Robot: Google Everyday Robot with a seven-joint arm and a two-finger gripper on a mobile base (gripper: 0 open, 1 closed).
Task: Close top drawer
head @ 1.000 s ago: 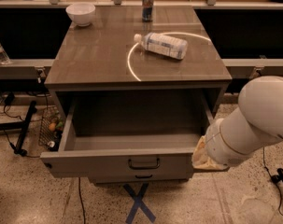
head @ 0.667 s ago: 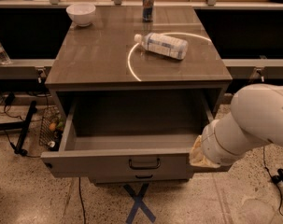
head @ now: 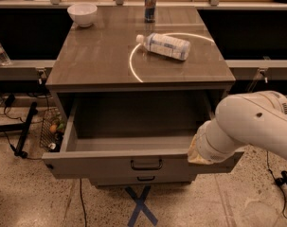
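Observation:
The top drawer [head: 110, 167] of the grey cabinet stands pulled far out. Its plain grey inside is bare and a black bail handle [head: 146, 164] sits at the middle of its front panel. My white arm [head: 247, 126] reaches in from the right. My gripper [head: 197, 151] is at the arm's tan end, against the right end of the drawer's front panel, mostly hidden behind the wrist.
On the cabinet top [head: 95, 56] lie a plastic bottle [head: 164, 45] on its side, a white bowl [head: 82, 13] at the back left and a can [head: 150, 4] at the back. A lower drawer handle [head: 146, 178] shows below. A blue tape cross [head: 140, 205] marks the floor. Cables and a wire basket [head: 50, 126] are at the left.
My arm has moved a little to the left, toward the right end of the drawer front. The drawer stands as far out as before.

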